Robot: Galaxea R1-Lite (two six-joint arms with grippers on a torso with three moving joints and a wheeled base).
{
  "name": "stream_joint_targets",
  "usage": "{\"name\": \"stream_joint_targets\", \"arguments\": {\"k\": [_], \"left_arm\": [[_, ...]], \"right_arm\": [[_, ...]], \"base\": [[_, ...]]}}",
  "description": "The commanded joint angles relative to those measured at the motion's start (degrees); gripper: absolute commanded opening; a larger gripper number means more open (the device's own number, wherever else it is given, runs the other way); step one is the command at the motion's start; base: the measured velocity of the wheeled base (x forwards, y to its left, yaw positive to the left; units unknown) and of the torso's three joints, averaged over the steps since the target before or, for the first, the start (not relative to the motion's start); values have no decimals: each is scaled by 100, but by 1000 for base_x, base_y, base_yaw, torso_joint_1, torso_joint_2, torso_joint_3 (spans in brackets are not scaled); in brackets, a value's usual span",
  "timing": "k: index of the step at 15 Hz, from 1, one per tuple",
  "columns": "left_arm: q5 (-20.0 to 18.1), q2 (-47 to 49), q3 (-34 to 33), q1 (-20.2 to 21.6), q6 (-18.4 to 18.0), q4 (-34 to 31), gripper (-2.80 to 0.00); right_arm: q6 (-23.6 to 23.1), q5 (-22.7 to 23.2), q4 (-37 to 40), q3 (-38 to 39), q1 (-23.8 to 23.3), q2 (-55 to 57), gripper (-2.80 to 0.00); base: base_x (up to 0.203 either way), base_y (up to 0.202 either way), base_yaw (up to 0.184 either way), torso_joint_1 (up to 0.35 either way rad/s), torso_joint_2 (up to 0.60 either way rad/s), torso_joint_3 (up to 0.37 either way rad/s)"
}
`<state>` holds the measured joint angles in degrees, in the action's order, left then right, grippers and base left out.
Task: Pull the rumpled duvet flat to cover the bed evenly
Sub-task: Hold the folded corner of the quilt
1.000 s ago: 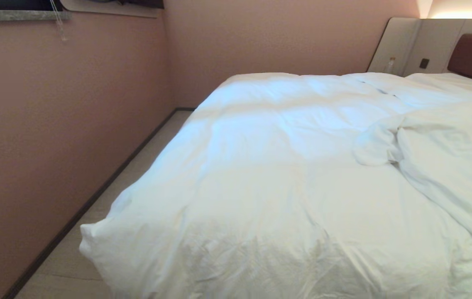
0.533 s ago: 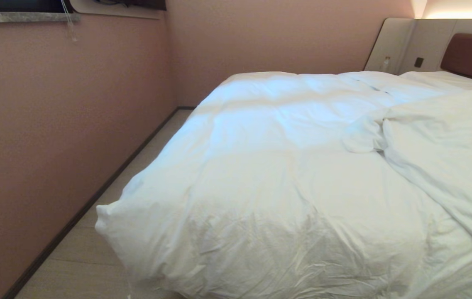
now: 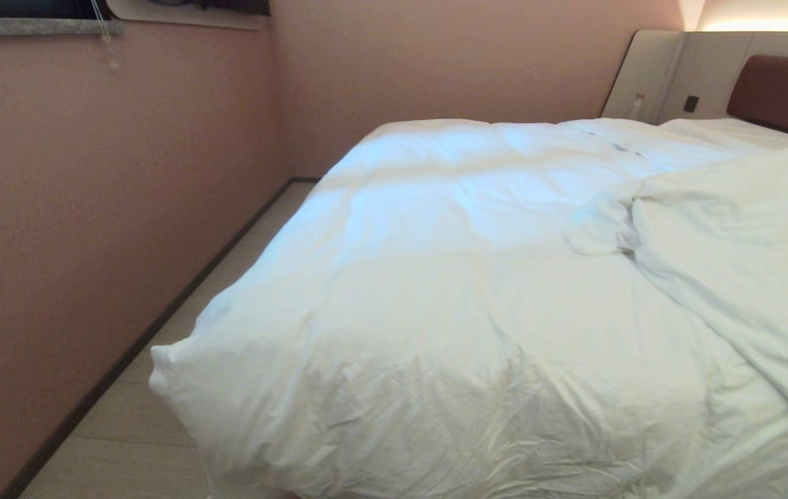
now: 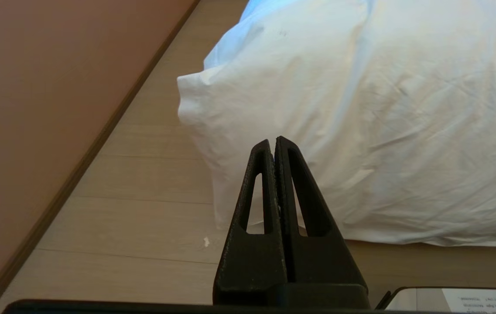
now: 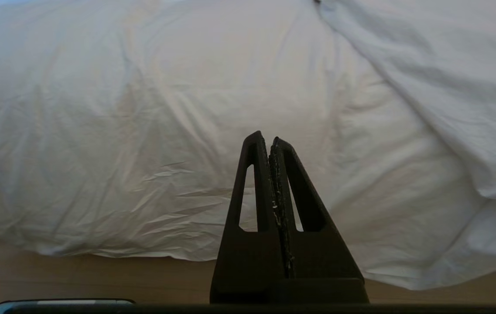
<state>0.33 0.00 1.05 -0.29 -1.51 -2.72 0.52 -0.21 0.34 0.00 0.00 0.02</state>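
While the duvet (image 3: 477,291) lies over the bed (image 3: 778,93), both hands hang in front of the foot end and touch nothing. The left hand (image 4: 273,141) is closed, its 2 fingers pressed flat together with nothing between them. It points at the left foot corner of the duvet, which sticks out as a puffy point over the wooden floor (image 4: 143,218), near the pink wall (image 3: 89,208). That corner is just ahead of the fingertips, but apart from them. The right hand (image 5: 266,138) is closed and empty in the same way. It faces the creased foot edge of the duvet, which hangs down close to the floor, and it stays clear of the cloth. In the head view neither hand is seen. On the right half of the bed a part of the duvet is folded back on itself in a thick rumpled layer (image 3: 740,256), while the left half lies rather flat up to the far edge (image 3: 782,93).
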Motion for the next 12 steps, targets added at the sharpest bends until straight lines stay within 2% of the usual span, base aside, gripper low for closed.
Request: {"name": "stream_joint_targets", "arguments": {"k": [1, 12], "left_arm": [[2, 0, 1, 3, -7, 0, -280], [2, 0, 1, 1, 2, 0, -280]], "right_arm": [[0, -5, 8, 0, 0, -2, -280], [0, -5, 1, 0, 0, -2, -280]], "base": [[3, -93, 8, -2, -2, -2], [0, -189, 0, 3, 2, 3]]}}
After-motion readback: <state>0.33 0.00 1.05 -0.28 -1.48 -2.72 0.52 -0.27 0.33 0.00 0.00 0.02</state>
